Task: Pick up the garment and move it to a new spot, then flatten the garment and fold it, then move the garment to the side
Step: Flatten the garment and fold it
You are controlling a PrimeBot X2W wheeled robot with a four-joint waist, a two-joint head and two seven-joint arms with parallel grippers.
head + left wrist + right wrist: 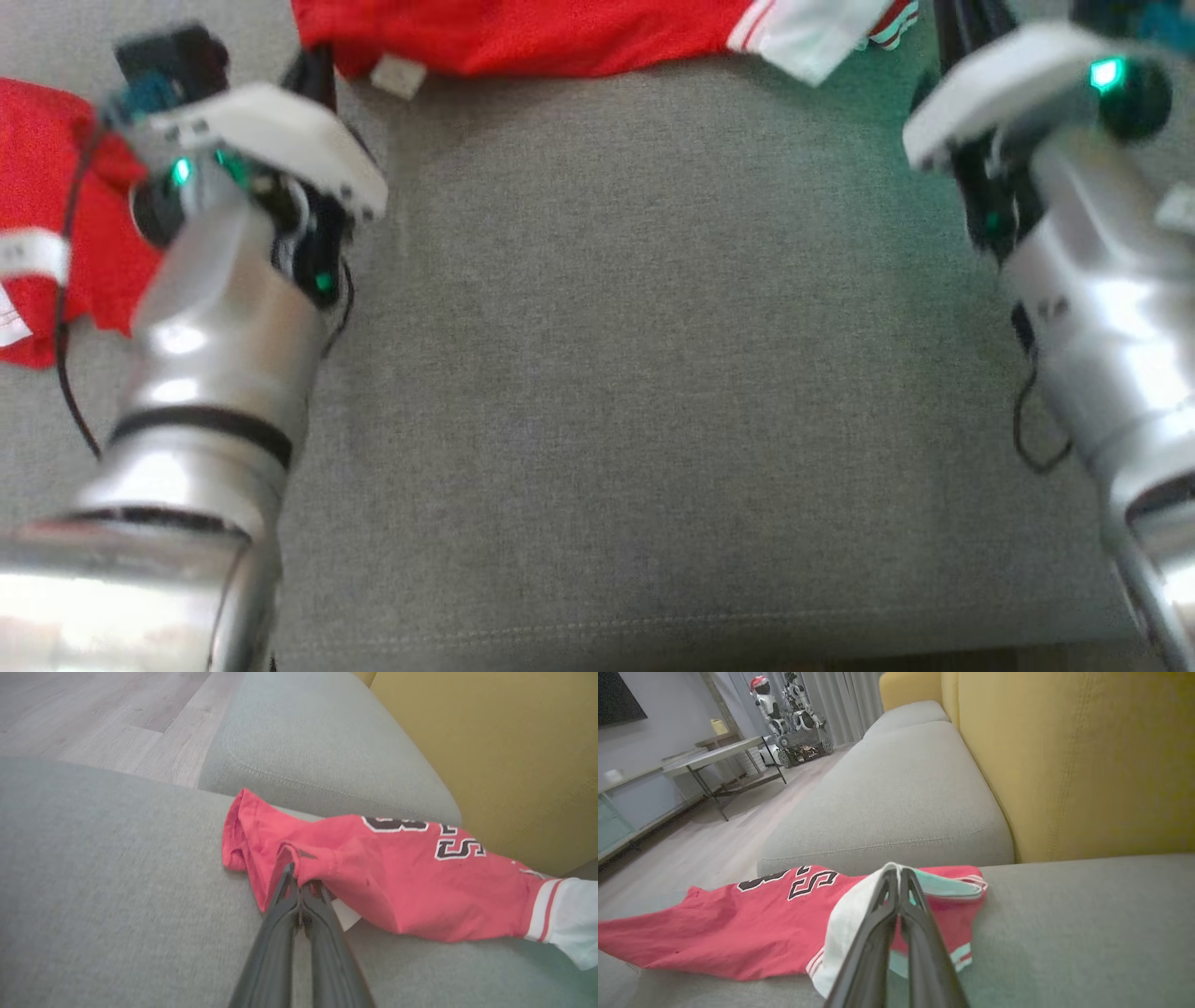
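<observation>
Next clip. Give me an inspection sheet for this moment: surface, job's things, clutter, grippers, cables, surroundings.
Surface: grey cushion, bare in the middle.
Job's things: red jersey, held stretched between the grippers over the cushion's far part; its white sleeve is lifted.
Clutter: red cloth beside the left arm; it is a second garment.
Grippers: left gripper shut on the jersey's red edge; right gripper shut on the sleeve.
Cables: black cable beside the left forearm; second cable beside the right forearm.
Surroundings: yellow backrest, wood floor, table, another robot.
</observation>
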